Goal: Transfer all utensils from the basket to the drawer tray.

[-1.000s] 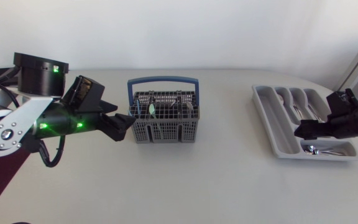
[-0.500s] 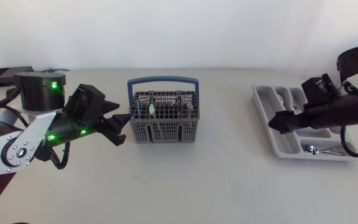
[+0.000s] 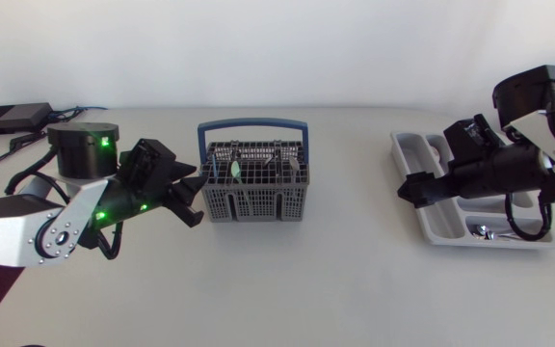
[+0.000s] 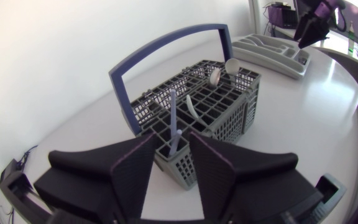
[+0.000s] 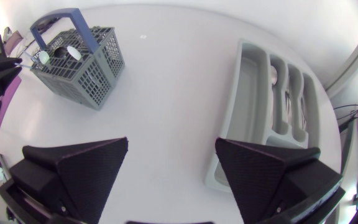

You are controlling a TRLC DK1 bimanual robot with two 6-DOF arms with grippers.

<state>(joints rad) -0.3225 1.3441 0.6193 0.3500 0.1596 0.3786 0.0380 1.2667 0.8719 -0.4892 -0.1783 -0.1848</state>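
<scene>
Your left claw (image 4: 173, 144), fingers apart and holding nothing, stands at the corner of the grey plastic mesh basket with the blue handle (image 3: 253, 198), where a thin pale upright utensil handle (image 4: 173, 115) is in line with the gap. If you close too low, a finger can catch the basket wall and drag or tip the light basket. Your right claw (image 5: 171, 142), also apart and empty, hangs at the edge of the grey compartment drawer tray (image 5: 253, 93) and may knock it.
</scene>
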